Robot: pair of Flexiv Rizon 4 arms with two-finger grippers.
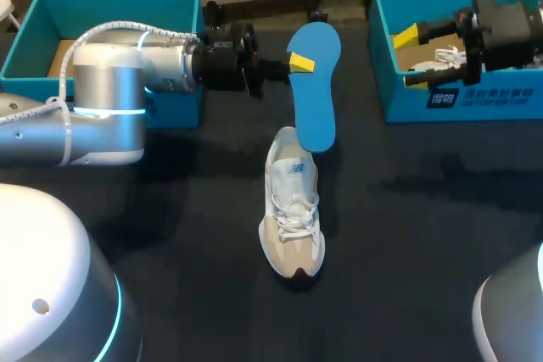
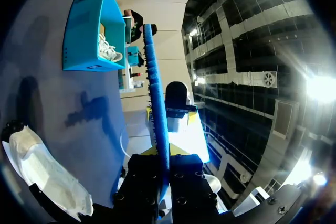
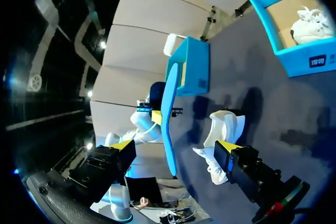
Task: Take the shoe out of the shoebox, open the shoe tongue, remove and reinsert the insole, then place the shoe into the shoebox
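A blue insole [image 1: 314, 91] is held level above the heel of a white and beige shoe [image 1: 293, 214] that lies on the dark table. My left gripper [image 1: 297, 64] is shut on the insole's left edge. In the left wrist view the insole [image 2: 156, 93] runs edge-on out from between the fingers of the left gripper [image 2: 164, 178], with the shoe [image 2: 44, 174] off to one side below. My right gripper [image 1: 411, 58] stands open and empty over the right shoebox [image 1: 475, 101]. Its wrist view shows the right gripper [image 3: 175, 148] wide open, with the insole [image 3: 168, 103] and shoe [image 3: 223, 135] farther ahead.
The right teal shoebox [image 3: 310, 59] holds a second white shoe [image 1: 445, 58]. Another teal shoebox [image 1: 110, 2] stands at the back left, partly behind my left arm. Bare dark table surrounds the shoe.
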